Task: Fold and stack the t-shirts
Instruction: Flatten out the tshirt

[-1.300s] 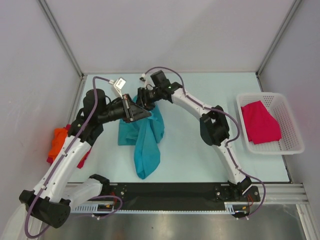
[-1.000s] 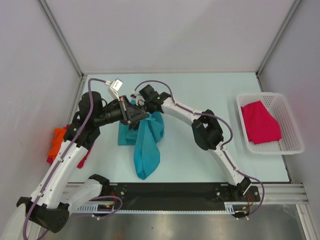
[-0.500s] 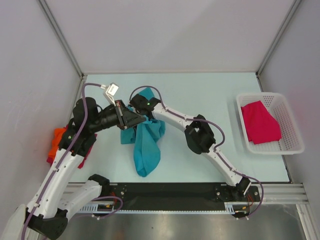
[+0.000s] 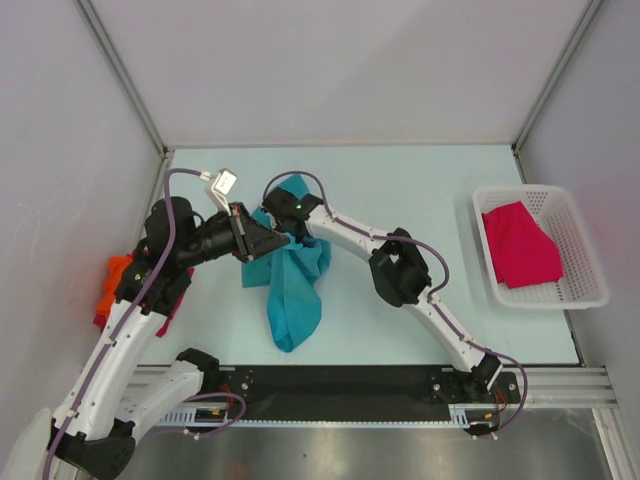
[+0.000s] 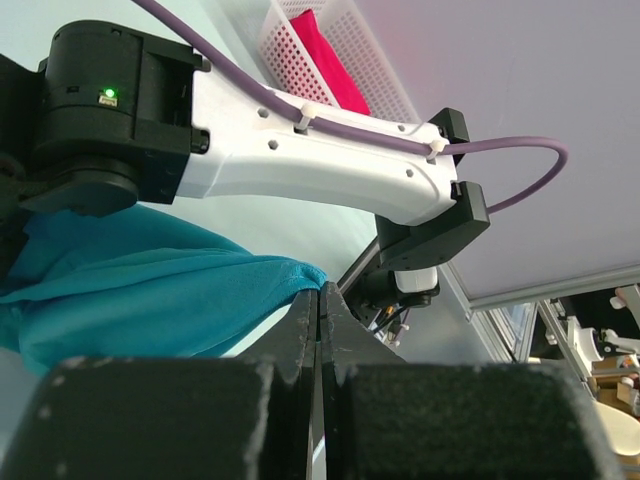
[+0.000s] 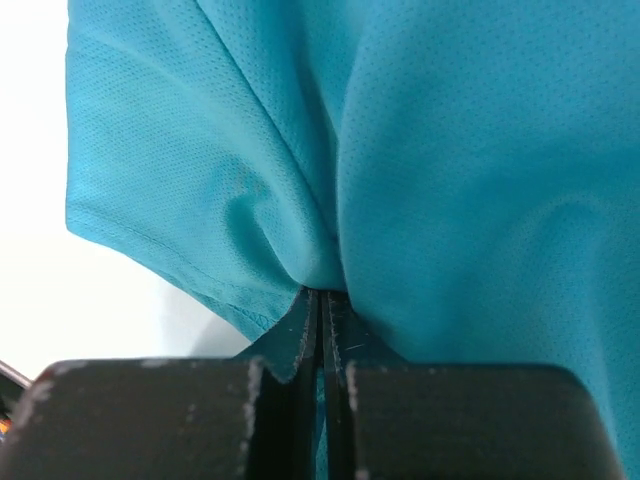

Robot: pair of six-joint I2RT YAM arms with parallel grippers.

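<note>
Found teal t-shirt (image 4: 293,295) bunched on table (image 4: 420,180), L of centre, w/ a long lobe trailing toward the near edge. Saw L gripper (image 4: 283,240) and R gripper (image 4: 280,224) meeting at upper part of the cloth, just beside each other.

Checked L wrist cam: fingers (image 5: 305,330) pressed flat together, teal hem nipped at the tips, rest of cloth spreading to L of that view.

Checked R wrist cam: fingers (image 6: 308,335) likewise closed tight, w/ a gathered fold of teal fabric drawn into the seam between them.

Could not tell from overhead which layer each held, as arms covered both pinch pts.

Logged magenta-pink t-shirt (image 4: 520,245) lying in white lattice basket (image 4: 590,295) at R side of table, well apart from both grippers.

Spotted orange t-shirt (image 4: 118,278) and prob. a dark red t-shirt (image 4: 170,312) at L table edge, partly hidden behind L arm.
</note>
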